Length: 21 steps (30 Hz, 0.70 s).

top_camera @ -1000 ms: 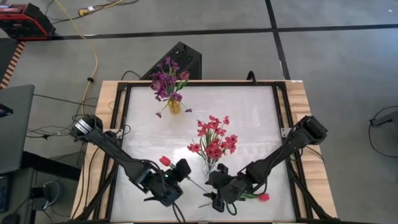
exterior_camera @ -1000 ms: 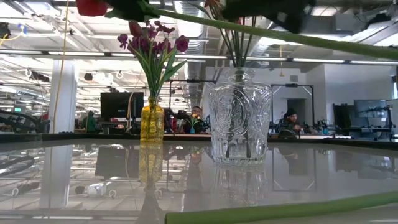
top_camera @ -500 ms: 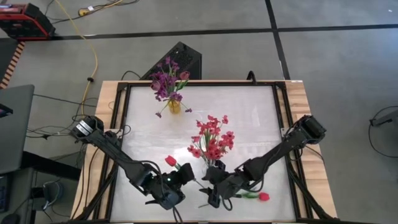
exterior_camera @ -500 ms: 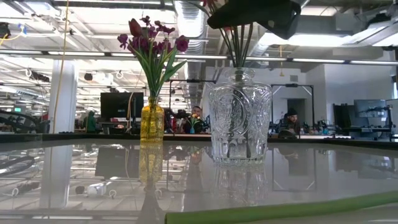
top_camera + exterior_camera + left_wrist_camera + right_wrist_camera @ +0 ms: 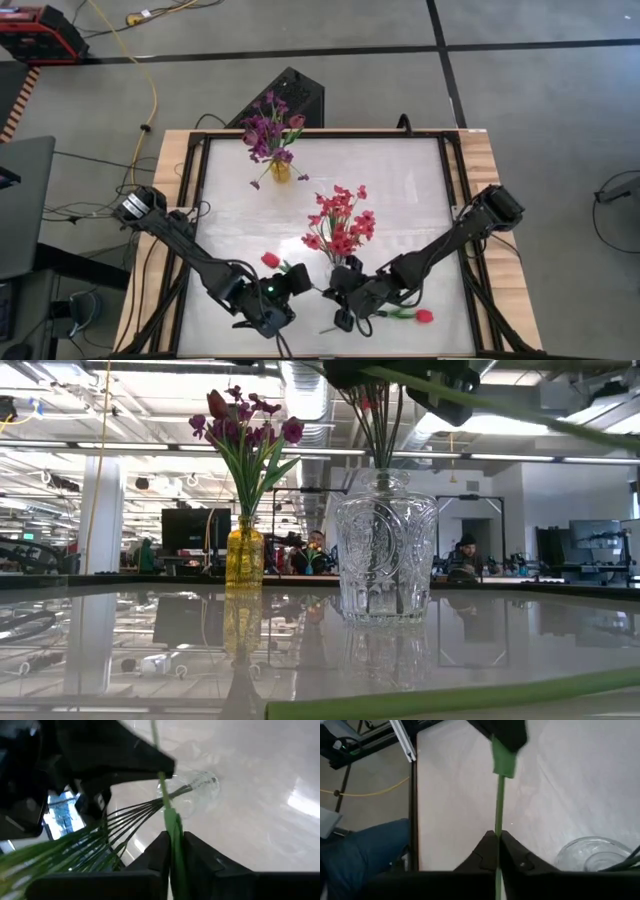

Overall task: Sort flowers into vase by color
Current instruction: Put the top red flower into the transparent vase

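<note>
Purple flowers (image 5: 268, 128) already gathered in yellow vase (image 5: 280, 170) at far left; red flowers (image 5: 340, 225) bunched in clear glass vase (image 5: 385, 550) mid-table. Still left: red tulip (image 5: 268, 260) held aloft just near of the glass vase, stem pinched by both left gripper (image 5: 173, 851) and right gripper (image 5: 496, 847), each clamped on it. One more red tulip on table (image 5: 425, 316), near right.

Red tulip (image 5: 269, 260) between both end effectors, beside red bouquet (image 5: 341, 224).

Two vases stand on the bench (image 5: 420, 190): one (image 5: 279, 170) far left, another (image 5: 340, 265) nearer, between both arms.
</note>
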### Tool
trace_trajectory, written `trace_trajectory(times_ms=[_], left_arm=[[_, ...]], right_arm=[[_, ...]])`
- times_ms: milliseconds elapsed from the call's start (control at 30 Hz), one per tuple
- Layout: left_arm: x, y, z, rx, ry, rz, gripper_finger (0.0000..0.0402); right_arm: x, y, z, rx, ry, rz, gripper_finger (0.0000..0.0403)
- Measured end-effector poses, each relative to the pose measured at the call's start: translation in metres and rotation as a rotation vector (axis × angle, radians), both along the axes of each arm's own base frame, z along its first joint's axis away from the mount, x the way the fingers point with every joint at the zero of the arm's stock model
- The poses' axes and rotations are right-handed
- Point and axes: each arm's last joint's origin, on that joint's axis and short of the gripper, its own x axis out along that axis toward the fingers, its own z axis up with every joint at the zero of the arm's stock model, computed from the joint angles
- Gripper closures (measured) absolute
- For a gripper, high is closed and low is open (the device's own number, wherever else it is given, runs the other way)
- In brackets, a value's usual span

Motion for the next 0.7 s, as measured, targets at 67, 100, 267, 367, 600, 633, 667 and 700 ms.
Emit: trace_trajectory(times_ms=[67,100,267,367,600,633,667,700], left_arm=[[-0.003,-0.003,-0.001,0.021,0.014,-0.02,0.0348],[-0.005,-0.004,-0.001,0.031,0.014,-0.023,0.0337],[-0.013,-0.008,0.006,0.087,-0.069,0.043,0.0283],[-0.025,-0.004,0.02,0.002,-0.084,0.071,0.0257],[-0.057,0.032,0.062,-0.462,0.065,0.158,0.0241],[-0.062,0.037,0.068,-0.504,0.074,0.17,0.0241],[-0.067,0.041,0.073,-0.536,0.078,0.179,0.0241],[-0.072,0.045,0.078,-0.563,0.08,0.181,0.0241]], right_arm=[[-0.002,0.002,-0.001,-0.011,0.007,0.003,0.0379],[-0.003,0.002,-0.001,-0.013,0.013,0.0,0.0379],[-0.012,0.008,-0.005,-0.058,0.05,-0.036,0.0379],[-0.02,0.011,-0.008,-0.107,0.061,-0.091,0.0379],[-0.043,0.024,-0.013,-0.188,0.06,-0.225,0.0379],[-0.045,0.026,-0.013,-0.19,0.048,-0.23,0.0379],[-0.047,0.029,-0.012,-0.192,0.035,-0.23,0.0379],[-0.048,0.031,-0.012,-0.193,0.02,-0.231,0.0379]])
